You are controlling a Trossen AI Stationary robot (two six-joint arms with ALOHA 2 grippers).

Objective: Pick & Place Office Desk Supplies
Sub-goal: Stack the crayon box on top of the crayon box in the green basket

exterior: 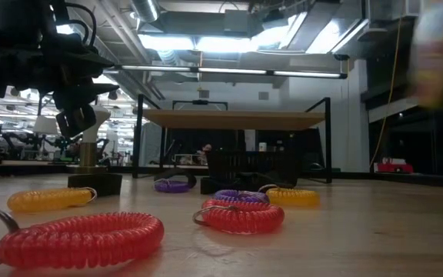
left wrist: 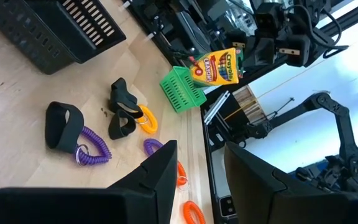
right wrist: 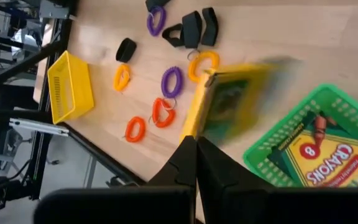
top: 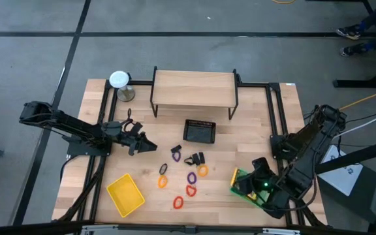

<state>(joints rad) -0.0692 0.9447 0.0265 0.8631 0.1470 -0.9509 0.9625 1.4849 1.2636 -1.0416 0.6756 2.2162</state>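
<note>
One yellow crayon pack hangs tilted above another lying flat, while coiled rings and black clips lie scattered mid-tabletop.

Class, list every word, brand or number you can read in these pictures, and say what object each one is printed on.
"CRAYONS" and "8": on the flat yellow crayon pack lying in the green plastic tray.
"CRAYOLA", roughly legible: on the yellow crayon pack seen over that tray in the left wrist view.
The blurred yellow pack by the right gripper: print unreadable.

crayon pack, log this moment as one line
right pincer: shut on crayon pack, above green tray | tray: one pack inside | left pincer: open, empty, waiting near coil rings
</note>
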